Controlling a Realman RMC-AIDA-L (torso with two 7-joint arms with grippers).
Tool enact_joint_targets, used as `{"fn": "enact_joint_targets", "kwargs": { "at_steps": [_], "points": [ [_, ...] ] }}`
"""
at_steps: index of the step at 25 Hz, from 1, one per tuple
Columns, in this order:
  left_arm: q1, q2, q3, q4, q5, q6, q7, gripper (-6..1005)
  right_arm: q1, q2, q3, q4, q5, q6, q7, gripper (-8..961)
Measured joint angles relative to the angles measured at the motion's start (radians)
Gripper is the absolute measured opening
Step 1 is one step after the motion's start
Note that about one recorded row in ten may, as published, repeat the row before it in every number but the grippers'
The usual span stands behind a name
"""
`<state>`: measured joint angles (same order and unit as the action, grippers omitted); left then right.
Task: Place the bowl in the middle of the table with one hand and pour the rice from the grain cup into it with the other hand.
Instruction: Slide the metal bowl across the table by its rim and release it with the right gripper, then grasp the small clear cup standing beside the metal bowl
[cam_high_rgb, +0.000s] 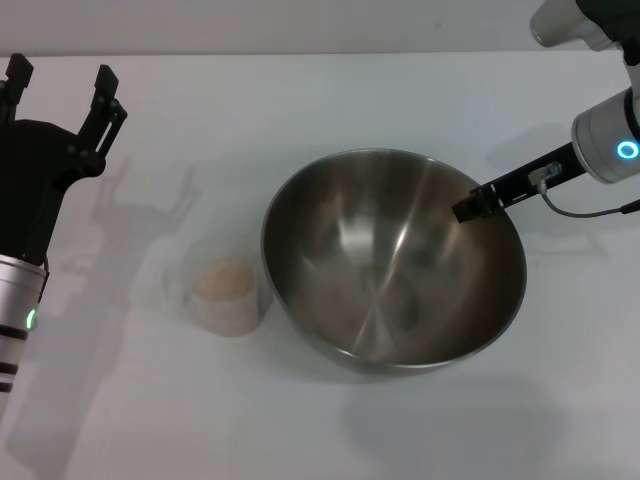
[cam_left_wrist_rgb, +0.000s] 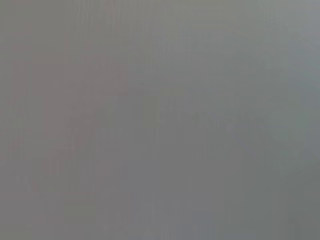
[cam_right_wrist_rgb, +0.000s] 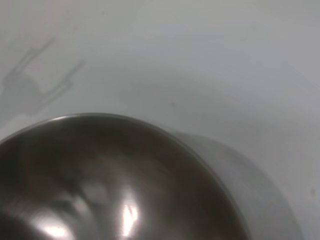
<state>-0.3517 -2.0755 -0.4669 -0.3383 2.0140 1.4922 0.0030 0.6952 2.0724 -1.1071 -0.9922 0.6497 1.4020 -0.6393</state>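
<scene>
Bowl: the bowl (cam_high_rgb: 394, 262) sat mid-desk, my right hand (cam_high_rgb: 470, 208) clamped on its right rim to place it.
Cup: the grain cup (cam_high_rgb: 226, 290) of rice (cam_high_rgb: 223, 281) stood just left.
Left hand: my left hand (cam_high_rgb: 62, 95) hovered far-left, fingers apart, ready to fetch.

A pale grey band (cam_high_rgb: 300, 25) runs along the 12 o'clock edge of the head view, possibly a wall. A faint forked shadow (cam_high_rgb: 150, 205) lies toward 9 o'clock. A flat grey surface (cam_left_wrist_rgb: 160, 120) fills the left wrist view, with no readable detail.
</scene>
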Motion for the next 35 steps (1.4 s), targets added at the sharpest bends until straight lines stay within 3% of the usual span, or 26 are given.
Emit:
{"fn": "enact_joint_targets", "kwargs": {
  "at_steps": [16,22,26,28,30,32,33,34,35],
  "points": [
    [0.014,0.000,0.004,-0.006,0.000,0.024,0.000,853,-0.067,0.003,0.008,-0.198,0.081,0.022,-0.004,311],
    [0.024,0.000,0.004,-0.006,0.000,0.037,0.001,852,-0.103,0.005,-0.001,-0.327,0.127,-0.062,-0.054,409],
    [0.029,0.000,0.001,-0.007,0.000,0.040,0.002,852,-0.130,0.008,-0.056,-0.371,0.129,-0.212,-0.123,523],
    [0.030,0.000,0.000,-0.007,0.000,0.042,0.002,852,-0.177,0.009,-0.162,-0.407,0.120,-0.387,-0.155,588],
    [0.030,0.000,0.000,-0.007,0.000,0.042,0.002,852,-0.195,0.009,-0.201,-0.419,0.115,-0.448,-0.162,588],
    [0.030,0.000,-0.001,-0.007,0.000,0.043,0.003,852,-0.241,0.009,-0.289,-0.449,0.093,-0.586,-0.174,587],
    [0.030,0.000,-0.001,-0.008,-0.001,0.043,0.003,852,-0.293,0.010,-0.377,-0.477,0.061,-0.734,-0.179,587],
    [0.030,0.000,-0.001,-0.008,-0.002,0.043,0.003,852,-0.293,0.010,-0.377,-0.477,0.061,-0.734,-0.179,587],
    [0.030,-0.001,-0.001,-0.008,-0.003,0.043,0.002,851,-0.322,0.010,-0.422,-0.489,0.042,-0.828,-0.180,587]
  ]
}}
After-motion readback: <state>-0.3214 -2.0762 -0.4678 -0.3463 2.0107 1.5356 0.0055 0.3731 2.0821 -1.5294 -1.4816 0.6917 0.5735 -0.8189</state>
